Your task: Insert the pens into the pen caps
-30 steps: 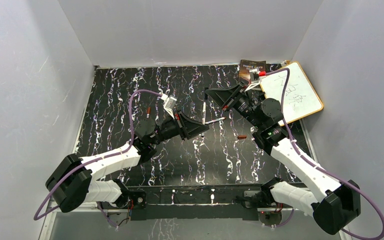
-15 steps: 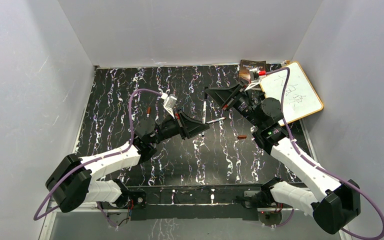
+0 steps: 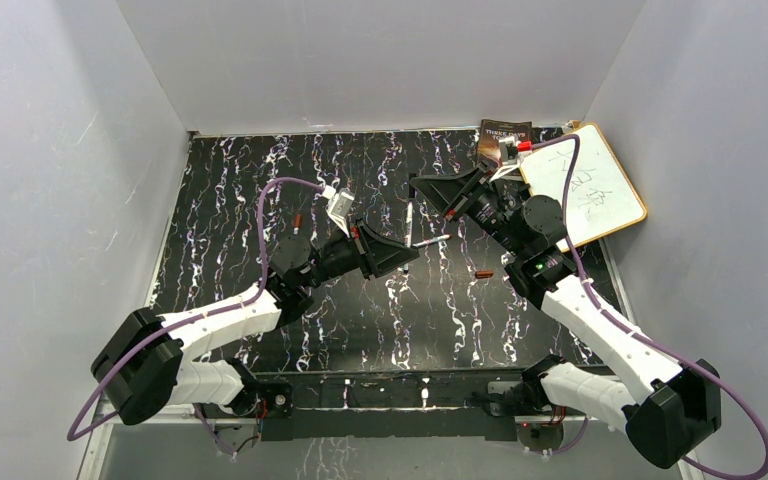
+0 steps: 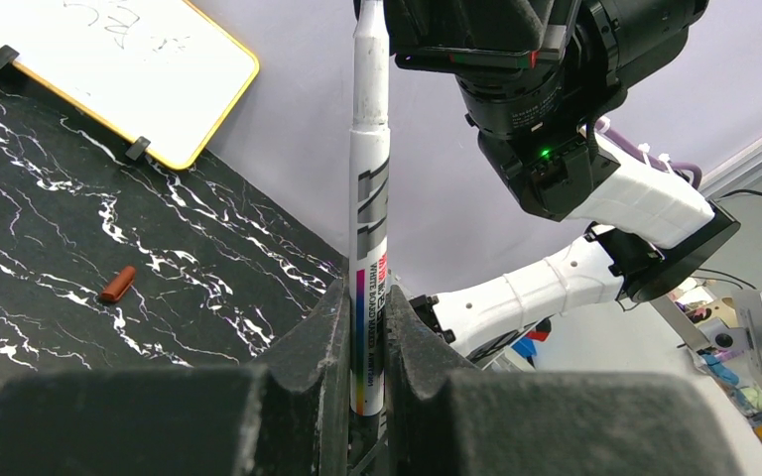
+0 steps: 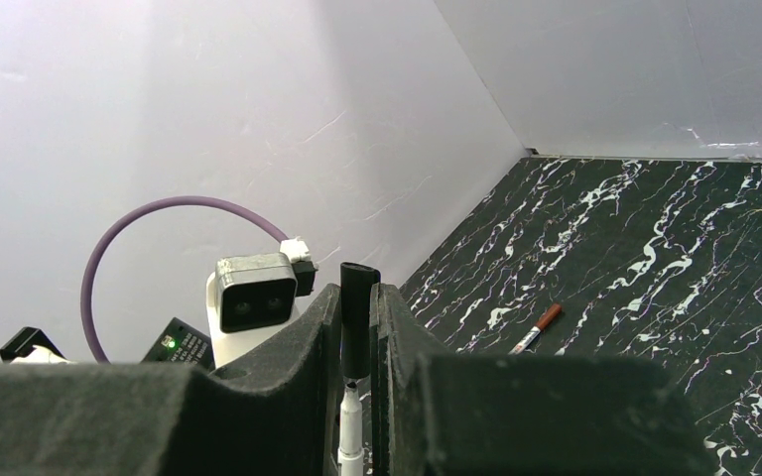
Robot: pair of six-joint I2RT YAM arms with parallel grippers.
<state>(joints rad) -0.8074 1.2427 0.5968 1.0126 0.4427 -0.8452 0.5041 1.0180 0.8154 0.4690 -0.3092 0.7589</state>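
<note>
Nothing has shifted: the left gripper (image 4: 367, 327) pinches the pen (image 4: 369, 198), and the right gripper (image 5: 357, 327) pinches a black cap (image 5: 358, 307). The tip sits at its mouth, apparently not yet seated.

The whiteboard (image 3: 590, 190) lies in the tabletop's (image 3: 260, 180) far right corner, a booklet (image 3: 503, 132) just left of it. A loose cap (image 3: 483, 273) lies right of centre (near the right arm (image 3: 600, 320)); a loose pen (image 5: 536, 331) lies toward the left wall (image 3: 60, 200).
</note>
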